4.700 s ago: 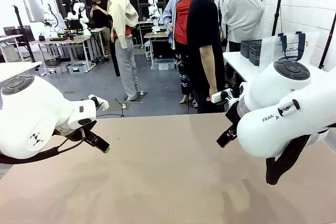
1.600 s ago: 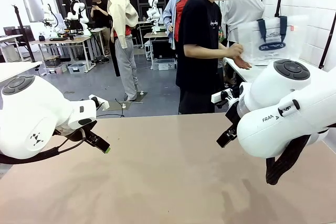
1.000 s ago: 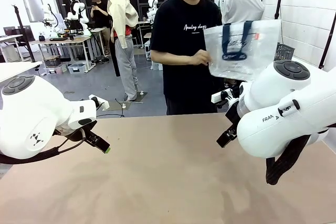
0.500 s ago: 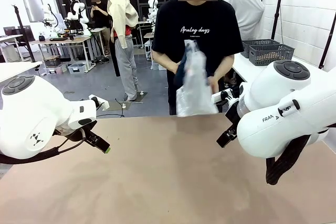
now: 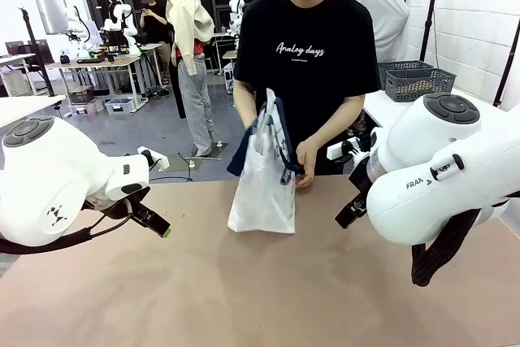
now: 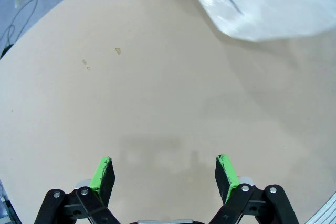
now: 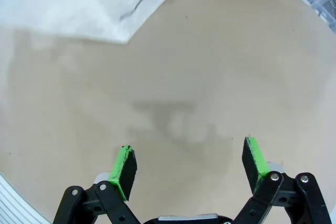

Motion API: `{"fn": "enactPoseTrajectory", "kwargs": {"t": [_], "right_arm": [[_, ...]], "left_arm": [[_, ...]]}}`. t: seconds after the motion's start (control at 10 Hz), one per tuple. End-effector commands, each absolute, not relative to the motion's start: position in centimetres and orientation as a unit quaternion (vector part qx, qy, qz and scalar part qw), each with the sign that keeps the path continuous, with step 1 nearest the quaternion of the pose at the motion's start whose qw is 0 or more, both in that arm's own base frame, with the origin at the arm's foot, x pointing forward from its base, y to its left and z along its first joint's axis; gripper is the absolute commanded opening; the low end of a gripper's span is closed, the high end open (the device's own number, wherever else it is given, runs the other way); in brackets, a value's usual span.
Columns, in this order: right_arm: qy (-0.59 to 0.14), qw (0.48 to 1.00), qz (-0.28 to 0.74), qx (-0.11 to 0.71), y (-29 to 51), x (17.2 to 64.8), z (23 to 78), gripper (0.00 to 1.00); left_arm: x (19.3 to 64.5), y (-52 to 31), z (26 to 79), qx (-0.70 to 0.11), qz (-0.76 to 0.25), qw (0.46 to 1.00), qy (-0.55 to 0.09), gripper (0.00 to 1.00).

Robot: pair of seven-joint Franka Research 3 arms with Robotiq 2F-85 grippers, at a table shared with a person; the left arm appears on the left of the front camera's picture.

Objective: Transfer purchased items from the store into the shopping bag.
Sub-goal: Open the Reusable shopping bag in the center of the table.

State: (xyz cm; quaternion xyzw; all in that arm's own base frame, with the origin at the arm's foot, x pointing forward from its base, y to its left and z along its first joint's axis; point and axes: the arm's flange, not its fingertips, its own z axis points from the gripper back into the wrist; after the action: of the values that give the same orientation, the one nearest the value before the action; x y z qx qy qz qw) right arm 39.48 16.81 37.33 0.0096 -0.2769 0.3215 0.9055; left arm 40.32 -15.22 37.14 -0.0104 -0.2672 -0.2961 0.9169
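One shopping bag (image 5: 262,193) stands far-middle on the table (image 5: 244,290), one hand (image 5: 307,156) gripping it. Left gripper (image 6: 164,163) and right gripper (image 7: 189,153) both gape wide, empty. Two dark baskets (image 5: 418,83) sit far right.

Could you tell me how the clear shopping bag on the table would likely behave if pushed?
Probably floppy: the shopping bag is creased and held upright by the person's hand. It looks empty, so likely light and apt to collapse. Its glossy film may slip.
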Motion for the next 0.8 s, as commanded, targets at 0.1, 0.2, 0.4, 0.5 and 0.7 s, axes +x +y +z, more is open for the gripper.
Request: {"fn": "enactPoseTrajectory", "kwargs": {"t": [0.1,0.2,0.4,0.5,0.7], "right_arm": [[-0.277,0.906,0.321,0.010,16.80,39.48,37.33,1.00],[-0.277,0.906,0.321,0.010,16.80,39.48,37.33,1.00],[-0.277,0.906,0.321,0.010,16.80,39.48,37.33,1.00],[-0.277,0.906,0.321,0.010,16.80,39.48,37.33,1.00],[-0.277,0.906,0.321,0.010,16.80,39.48,37.33,1.00]], "left_arm": [[40.36,-15.10,37.14,-0.010,-0.295,0.917,-0.267,1.00],[40.36,-15.10,37.14,-0.010,-0.295,0.917,-0.267,1.00],[40.36,-15.10,37.14,-0.010,-0.295,0.917,-0.267,1.00],[40.36,-15.10,37.14,-0.010,-0.295,0.917,-0.267,1.00],[40.36,-15.10,37.14,-0.010,-0.295,0.917,-0.267,1.00]]}}
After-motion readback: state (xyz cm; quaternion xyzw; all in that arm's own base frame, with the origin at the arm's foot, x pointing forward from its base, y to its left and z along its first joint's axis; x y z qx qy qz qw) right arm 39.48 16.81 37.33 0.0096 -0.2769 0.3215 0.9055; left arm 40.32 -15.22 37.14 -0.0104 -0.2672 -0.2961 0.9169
